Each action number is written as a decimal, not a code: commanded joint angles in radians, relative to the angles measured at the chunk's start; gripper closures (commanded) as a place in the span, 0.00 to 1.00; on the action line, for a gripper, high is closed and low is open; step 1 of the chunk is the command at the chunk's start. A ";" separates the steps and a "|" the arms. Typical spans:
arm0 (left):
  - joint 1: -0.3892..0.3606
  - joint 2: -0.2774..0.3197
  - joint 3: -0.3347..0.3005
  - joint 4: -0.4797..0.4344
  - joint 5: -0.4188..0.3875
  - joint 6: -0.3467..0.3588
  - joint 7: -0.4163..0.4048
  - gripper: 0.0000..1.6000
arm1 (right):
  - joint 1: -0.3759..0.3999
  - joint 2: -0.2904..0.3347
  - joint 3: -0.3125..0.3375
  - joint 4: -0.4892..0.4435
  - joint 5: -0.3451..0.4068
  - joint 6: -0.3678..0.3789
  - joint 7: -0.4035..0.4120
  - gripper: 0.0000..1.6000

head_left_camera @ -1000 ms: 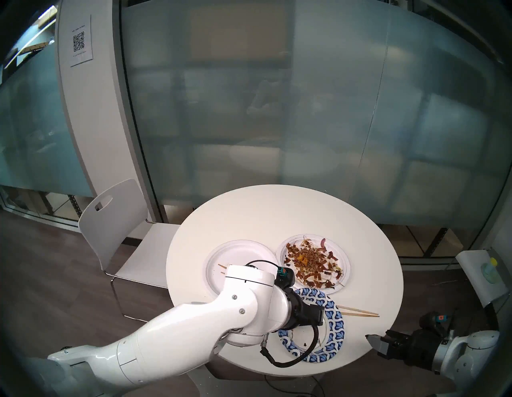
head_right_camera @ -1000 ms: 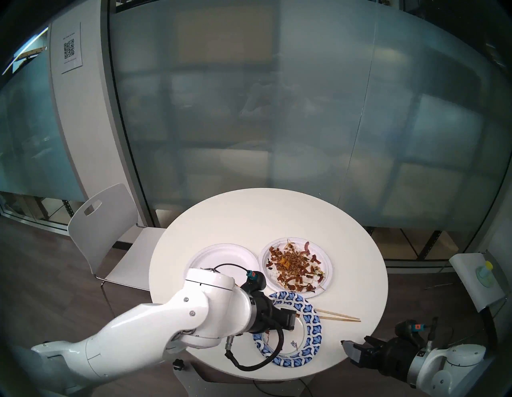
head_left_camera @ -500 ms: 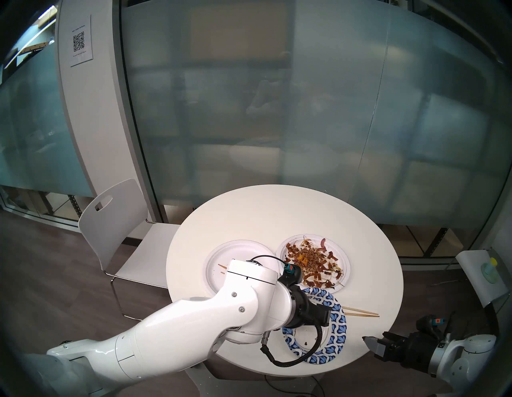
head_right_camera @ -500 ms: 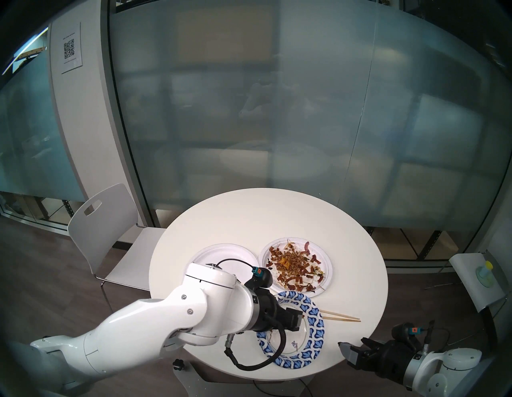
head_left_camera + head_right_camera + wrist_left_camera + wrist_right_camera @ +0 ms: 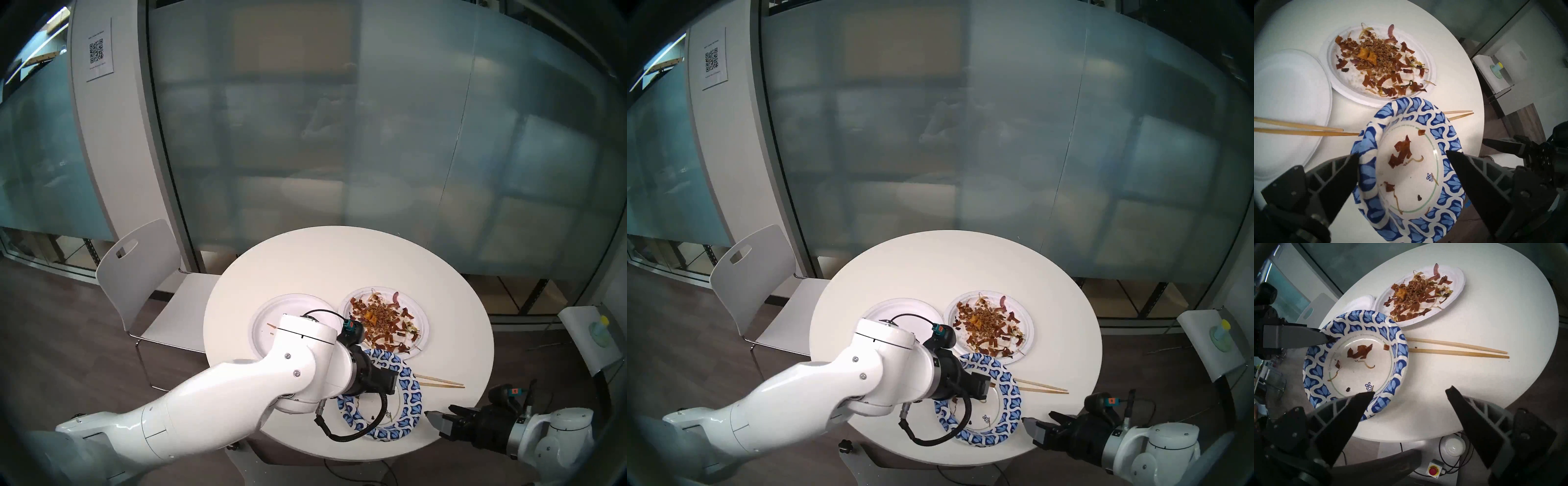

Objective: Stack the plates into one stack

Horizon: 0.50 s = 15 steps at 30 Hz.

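The blue-patterned plate [image 5: 1407, 171] sits lower centre, the left gripper [image 5: 1401, 155] spread wide astride it, not clamped, while both white plates [image 5: 295, 305] lie separate above, so stacking seems barely begun; the right gripper [image 5: 1409, 392] gapes empty

Most of the plain white plate [image 5: 291, 307] (chopsticks on it too) behind the left arm [image 5: 271, 380].

The right gripper [image 5: 432, 418] sits closer to the table [image 5: 339, 264] edge, nearer the blue-rimmed plate [image 5: 412, 390], which shifts slightly left.
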 commanded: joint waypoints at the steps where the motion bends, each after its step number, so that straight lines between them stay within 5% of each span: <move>1: 0.004 0.006 -0.004 -0.007 0.004 -0.012 0.046 0.00 | 0.115 0.058 -0.053 0.027 0.027 0.006 -0.030 0.00; 15: 0.005 0.026 -0.010 -0.025 -0.001 -0.021 0.054 0.00 | 0.265 0.080 -0.167 0.110 0.052 0.056 -0.063 0.00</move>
